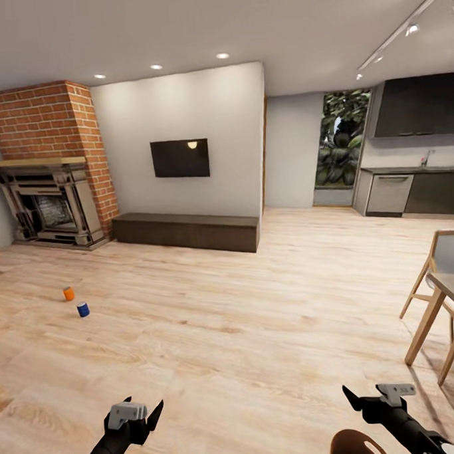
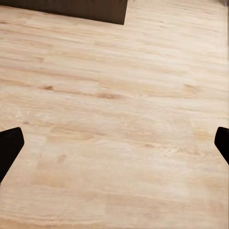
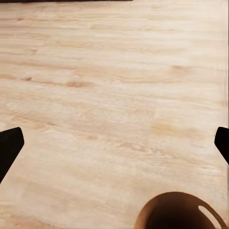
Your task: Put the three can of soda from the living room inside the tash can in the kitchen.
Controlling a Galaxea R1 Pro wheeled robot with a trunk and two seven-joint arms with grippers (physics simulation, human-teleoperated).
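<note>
Soda can number one, the orange one, stands on the wood floor far off on your left, in front of the brick fireplace. Just beside it, a bit nearer to you, stands a blue can. The two are close but not touching.

Your left claw hangs low at the near left. It is wide open and has nothing in it. In the left wrist view its dark fingertips sit far apart over bare planks. Your right claw hangs low at the near right. It is wide open too and holds nothing.

You can see the round brown trash can right under the right claw, close to you, and its rim peeks in at the near edge of the head view.

A black TV hangs on the white wall, above a long dark bench. The kitchen is far on your right, and a wooden chair is near on the right.
</note>
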